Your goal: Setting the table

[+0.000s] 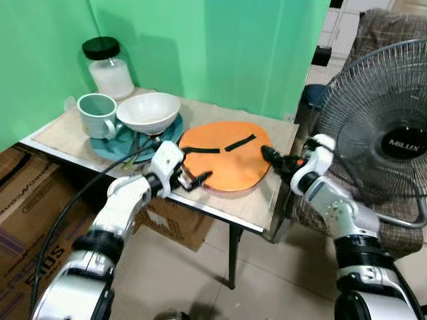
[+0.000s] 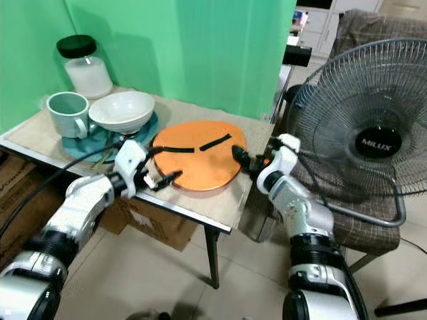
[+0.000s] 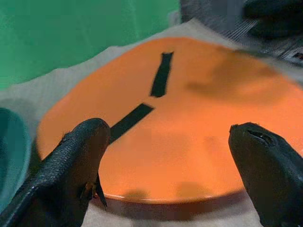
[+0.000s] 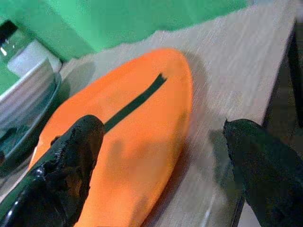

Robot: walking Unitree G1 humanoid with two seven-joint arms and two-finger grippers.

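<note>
A flat orange round mat [image 1: 227,163] with two black strips on it lies on the table, near its front right corner. My left gripper [image 1: 193,170] is at the mat's near left edge, open, and its fingers [image 3: 80,156] hover above the rim. At the mat's right edge my right gripper [image 1: 273,159] is also open; one finger [image 4: 75,151] is over the mat and the other is over the bare tabletop. Neither holds anything. A white bowl [image 1: 148,111] and a pale green mug [image 1: 98,115] stand on a teal plate [image 1: 110,148] at the table's left.
A glass jar with a black lid [image 1: 107,67] stands at the back left by the green wall. A large fan [image 1: 387,133] and a plaid-covered chair [image 1: 393,30] crowd the right side. Cardboard boxes [image 1: 27,200] sit under the table [image 1: 267,200]. A black cable runs along my left arm.
</note>
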